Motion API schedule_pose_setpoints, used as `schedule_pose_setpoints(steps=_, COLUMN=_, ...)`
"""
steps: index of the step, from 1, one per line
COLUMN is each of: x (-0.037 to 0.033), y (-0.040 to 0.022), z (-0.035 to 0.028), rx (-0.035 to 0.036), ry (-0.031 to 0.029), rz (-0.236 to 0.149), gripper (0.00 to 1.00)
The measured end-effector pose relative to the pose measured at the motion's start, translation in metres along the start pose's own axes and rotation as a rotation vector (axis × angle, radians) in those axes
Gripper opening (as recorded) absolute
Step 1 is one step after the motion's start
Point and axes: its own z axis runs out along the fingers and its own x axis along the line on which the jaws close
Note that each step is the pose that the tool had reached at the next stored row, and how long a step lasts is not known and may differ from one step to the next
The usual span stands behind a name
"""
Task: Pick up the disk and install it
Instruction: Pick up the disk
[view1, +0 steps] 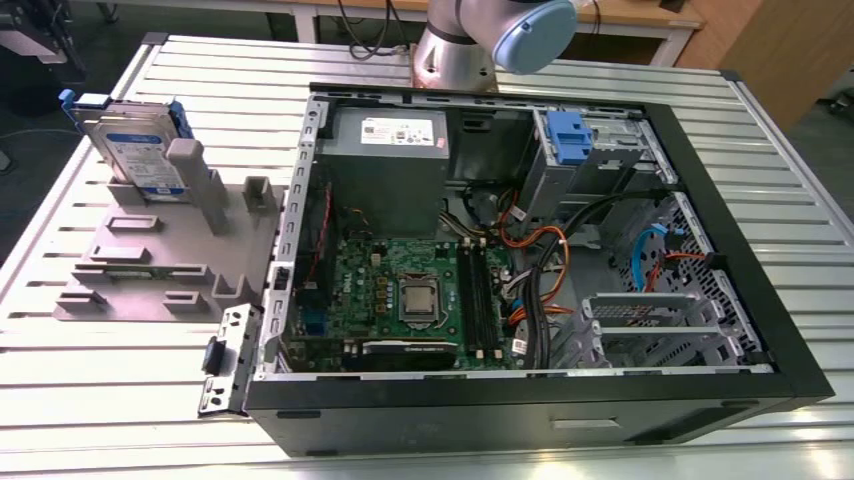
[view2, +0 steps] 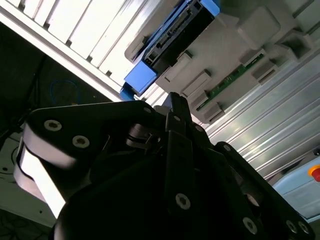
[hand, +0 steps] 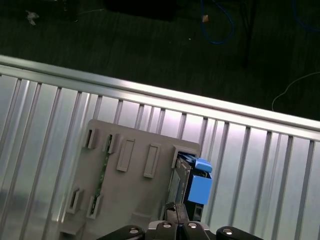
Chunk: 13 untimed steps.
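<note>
- Jaws pressed together with nothing between them. In the second wrist view my gripper (view2: 176, 102) hangs over the disk (view2: 172, 32), well apart from it. The disk stands on edge in the grey holder (view2: 235, 35), with one blue rail (view2: 140, 77) nearest me.
- First wrist view: the gripper (hand: 175, 209) tips are closed and roughly in line with the disk (hand: 182, 175). The disk sits at one corner of the holder (hand: 130, 200) on the slatted table (hand: 260, 165). No contact.
- Exterior view: the disk (view1: 134, 150) is upright in the holder (view1: 134, 270), at the exterior view's left of the open computer case (view1: 534, 400).
  - Standing it on edge leaves its upper edge free for a pinch from above, I judge.
  - The case lies on its side with the panel off, which exposes the drive bay (view1: 614, 150).
  - The disk is not yet picked.
</note>
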Motion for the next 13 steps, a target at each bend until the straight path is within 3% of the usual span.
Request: schedule_pose_setpoints(steps=13, x=0.0000, y=0.0000, z=0.0000, rx=-0.0001, ry=0.0003, rz=-0.007, gripper=0.11)
